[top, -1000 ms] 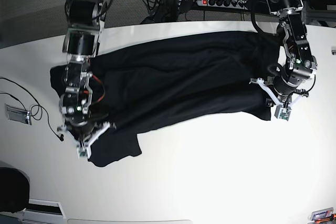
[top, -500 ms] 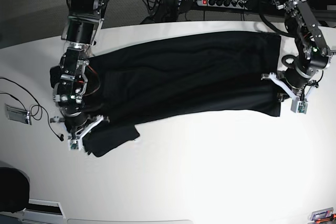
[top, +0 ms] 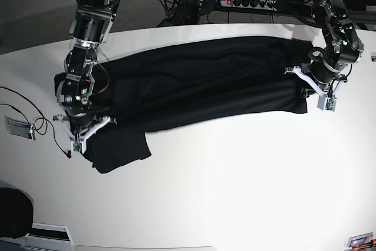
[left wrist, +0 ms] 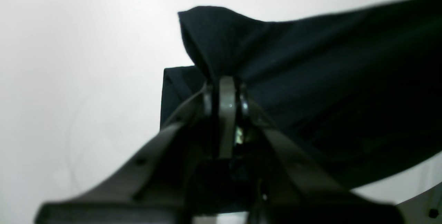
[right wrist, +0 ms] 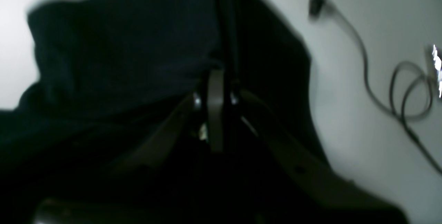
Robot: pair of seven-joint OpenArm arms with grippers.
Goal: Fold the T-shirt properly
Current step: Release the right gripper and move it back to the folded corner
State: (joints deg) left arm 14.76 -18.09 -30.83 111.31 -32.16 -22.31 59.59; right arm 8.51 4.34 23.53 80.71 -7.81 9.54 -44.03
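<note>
1. Currently the T-shirt (top: 200, 83) lies spread across the white worktop (top: 235, 186) as a long dark band running from one arm to the other.
2. Left claw (top: 306, 90), on the base view's right: its jaws are pressed together on the shirt's edge. The left wrist view shows a peak of cloth (left wrist: 221, 40) pinched at the tips and raised off the worktop.
3. Right claw (top: 80, 132), on the base view's left: also clamped on the fabric. The right wrist view is blurred, but dark cloth (right wrist: 121, 61) runs between the tips.
4. Change since half a second ago: the left claw has moved inward and toward the far edge of the worktop, and the shirt's end there has followed it.
5. Change since a second ago: the right claw has drawn back toward the far edge, and the loose flap (top: 120, 151) near it now lies flatter and sits a little farther from the claw.
6. Overall the cloth now looks smoother, with fewer slack folds than a second ago.
7. Thin black cable (top: 35, 124) rests on the worktop just beside the right claw, apart from the shirt.
</note>
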